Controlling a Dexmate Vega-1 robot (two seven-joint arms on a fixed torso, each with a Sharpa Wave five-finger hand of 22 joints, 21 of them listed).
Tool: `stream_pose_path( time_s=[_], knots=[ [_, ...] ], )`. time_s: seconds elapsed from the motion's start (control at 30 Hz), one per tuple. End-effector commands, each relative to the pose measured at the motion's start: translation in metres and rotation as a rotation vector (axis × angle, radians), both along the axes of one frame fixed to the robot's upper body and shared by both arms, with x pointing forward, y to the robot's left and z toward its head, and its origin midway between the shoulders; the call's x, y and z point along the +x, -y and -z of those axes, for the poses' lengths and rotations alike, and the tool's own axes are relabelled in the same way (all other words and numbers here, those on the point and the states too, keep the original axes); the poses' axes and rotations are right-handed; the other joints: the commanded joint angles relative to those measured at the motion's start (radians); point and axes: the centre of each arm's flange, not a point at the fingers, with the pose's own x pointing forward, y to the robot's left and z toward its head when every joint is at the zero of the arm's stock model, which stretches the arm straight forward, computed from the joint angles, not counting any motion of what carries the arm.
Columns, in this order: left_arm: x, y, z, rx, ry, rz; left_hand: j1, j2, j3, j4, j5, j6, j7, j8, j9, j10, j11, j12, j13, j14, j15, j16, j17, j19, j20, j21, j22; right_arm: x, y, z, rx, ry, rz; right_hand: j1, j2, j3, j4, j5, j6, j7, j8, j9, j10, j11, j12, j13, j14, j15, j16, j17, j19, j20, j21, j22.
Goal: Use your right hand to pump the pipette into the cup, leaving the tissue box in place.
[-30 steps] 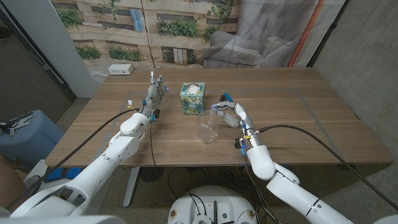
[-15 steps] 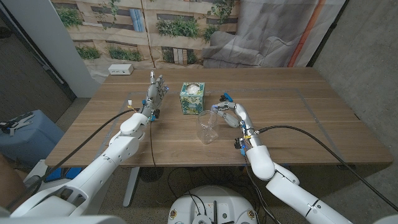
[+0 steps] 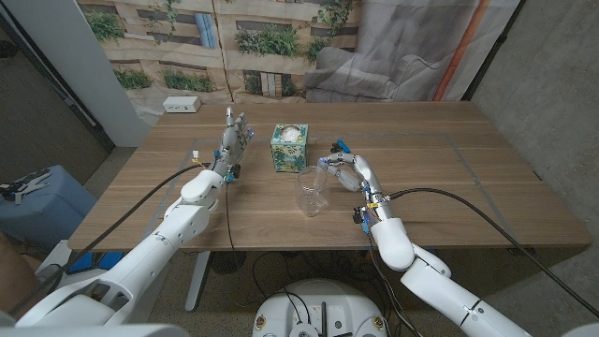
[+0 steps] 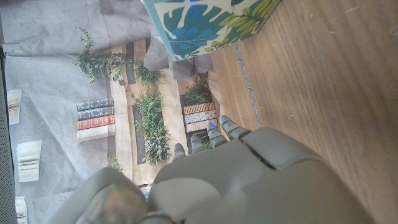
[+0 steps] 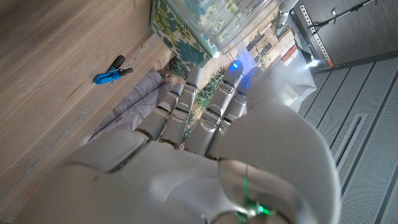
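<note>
While the right hand [image 3: 348, 171] is sitting just beside the clear cup [image 3: 312, 190] on the bench [image 3: 449, 187], it is gripping something small with a blue tip, presumably the pipette [image 3: 337, 146], though the head view is too small to show the pinch clearly. Right wrist view is showing that hand's fingers [image 5: 186, 112] reaching toward the cup wall and the tissue box [image 5: 180, 28], with a blue glow at the fingertips; a small blue clip-like item [image 5: 111, 70] is lying on the wood nearby.

Cup is standing upright, mid-bench, in front of the tissue box [image 3: 289, 147] and slightly to the robot's right of it, not touching it. Box is standing upright with a tissue poking out of its top.

Left hand [image 3: 234, 140] is hovering above the bench to the box's left, well apart from the cup, fingers pointing away from the robot, spread and holding nothing. Left wrist view is showing its fingertips [image 4: 214, 132] near the box's leaf-print side [image 4: 205, 25].

White power strip [image 3: 182, 105] is lying at the bench's far left corner.
</note>
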Motion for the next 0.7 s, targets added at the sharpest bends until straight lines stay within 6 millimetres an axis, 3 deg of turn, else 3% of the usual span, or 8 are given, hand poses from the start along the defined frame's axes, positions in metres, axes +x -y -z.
stream_pose_path(
  time_s=[0.03, 0.7],
  knots=[
    [-0.0002, 0.0001, 0.0002, 0.0, 0.0, 0.0, -0.001, 0.043, -0.007, 0.001, 0.004, -0.001, -0.006, 0.006, 0.002, -0.002, -0.004, 0.004, 0.006, -0.008, -0.115, 0.006, 0.006, -0.011, -0.091, 0.005, 0.002, -0.0017, -0.003, 0.0027, 0.013, -0.009, -0.001, 0.029, -0.001, 0.01, -0.005, 0.003, 0.014, -0.002, 0.006, 0.004, 0.016, 0.0, 0.011, 0.009, 0.016, -0.169, 0.008, 0.007, 0.005, -0.048, 0.002, 0.002],
    [-0.0001, 0.0001, 0.0002, 0.0, 0.0, 0.0, -0.001, 0.042, -0.007, 0.001, 0.004, -0.001, -0.006, 0.006, 0.002, -0.002, -0.001, 0.004, 0.006, -0.008, -0.115, 0.006, 0.006, -0.011, -0.091, 0.005, 0.002, 0.0008, -0.009, 0.007, 0.06, -0.025, -0.023, 0.093, -0.011, 0.019, -0.004, -0.007, 0.036, -0.001, 0.013, 0.004, 0.033, 0.002, 0.023, 0.035, 0.05, -0.173, 0.021, 0.019, 0.011, -0.071, 0.003, 0.003]
  ],
)
